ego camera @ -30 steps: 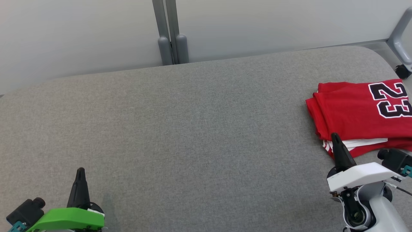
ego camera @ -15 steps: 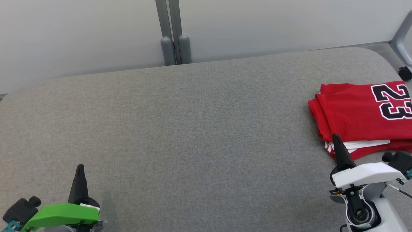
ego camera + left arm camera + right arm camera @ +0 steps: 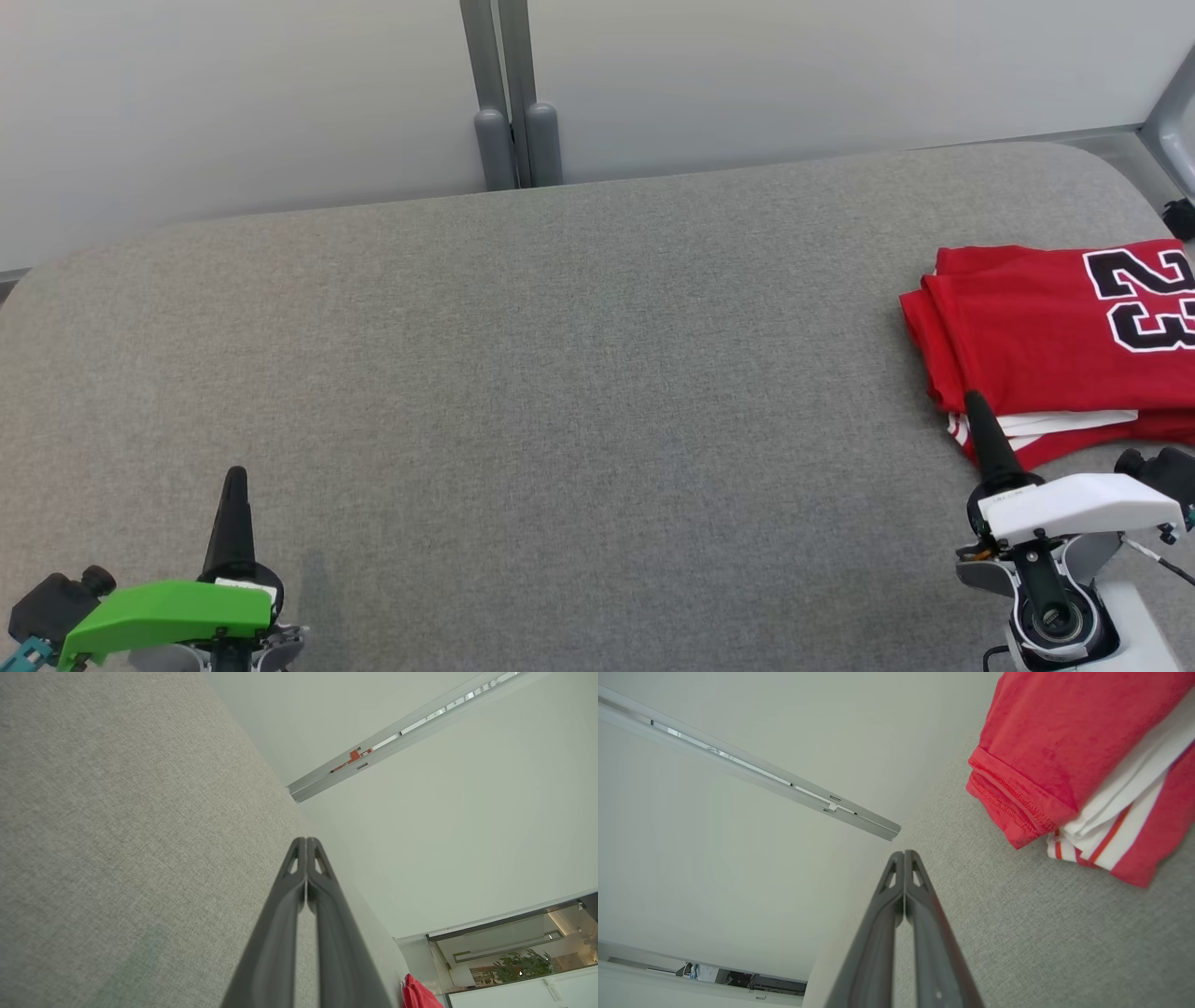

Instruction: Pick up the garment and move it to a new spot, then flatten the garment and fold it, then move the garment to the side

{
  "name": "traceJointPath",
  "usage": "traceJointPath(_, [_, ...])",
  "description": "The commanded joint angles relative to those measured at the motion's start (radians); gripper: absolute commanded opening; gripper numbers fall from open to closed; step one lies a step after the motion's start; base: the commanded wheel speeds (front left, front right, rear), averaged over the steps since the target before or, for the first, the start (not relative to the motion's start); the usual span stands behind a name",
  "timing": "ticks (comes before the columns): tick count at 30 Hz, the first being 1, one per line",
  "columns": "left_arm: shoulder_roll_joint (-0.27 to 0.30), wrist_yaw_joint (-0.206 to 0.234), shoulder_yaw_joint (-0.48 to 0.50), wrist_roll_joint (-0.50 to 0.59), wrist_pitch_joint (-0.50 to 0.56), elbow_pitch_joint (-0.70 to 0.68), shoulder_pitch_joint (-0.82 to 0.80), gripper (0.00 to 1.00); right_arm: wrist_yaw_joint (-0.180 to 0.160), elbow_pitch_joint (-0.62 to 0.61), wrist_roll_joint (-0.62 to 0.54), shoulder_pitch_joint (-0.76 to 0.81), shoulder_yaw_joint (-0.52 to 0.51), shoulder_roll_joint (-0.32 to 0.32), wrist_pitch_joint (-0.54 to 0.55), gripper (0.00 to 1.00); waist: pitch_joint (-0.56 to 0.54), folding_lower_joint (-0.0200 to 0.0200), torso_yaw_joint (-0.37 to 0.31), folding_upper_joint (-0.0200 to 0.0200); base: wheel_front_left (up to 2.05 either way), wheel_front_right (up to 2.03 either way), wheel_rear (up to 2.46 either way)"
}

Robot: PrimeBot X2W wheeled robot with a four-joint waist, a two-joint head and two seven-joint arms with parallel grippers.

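Observation:
The garment (image 3: 1036, 341) is a red jersey with a black "23" and white trim, lying folded at the right end of the grey padded table (image 3: 560, 373). Its hemmed corner (image 3: 1031, 765) fills the upper right of the right wrist view, and a red sliver of it (image 3: 418, 996) shows in the left wrist view. My right gripper (image 3: 976, 403) is shut and empty, its tip just in front of the jersey's near edge. At the lower left my left gripper (image 3: 234, 478) is shut too, holding nothing, far from the garment.
A pale wall with a grey double post (image 3: 509, 103) runs behind the table. A grey frame leg (image 3: 1178, 112) and a dark caster (image 3: 1184, 217) stand beyond the table's rounded right end.
The head camera has shifted, so the whole scene sits slightly lower and to the right. Both grippers stay shut and the folded jersey lies where it was.

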Motion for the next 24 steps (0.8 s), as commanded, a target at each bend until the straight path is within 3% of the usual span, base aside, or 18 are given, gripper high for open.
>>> traceJointPath(1, [-0.001,-0.002,0.005,-0.025,0.005,-0.013,-0.024,0.0,0.0,-0.014,0.026,0.004,-0.007,0.001,0.006,0.0,0.0,0.0,0.001,0.0,0.0,0.0,0.0])
traceJointPath(24, [-0.008,-0.003,0.014,-0.225,0.061,-0.013,-0.043,0.0,0.0,-0.029,0.228,0.018,-0.039,0.023,0.064,0.0,-0.005,0.0,0.017,0.0,0.0,0.0,0.0])
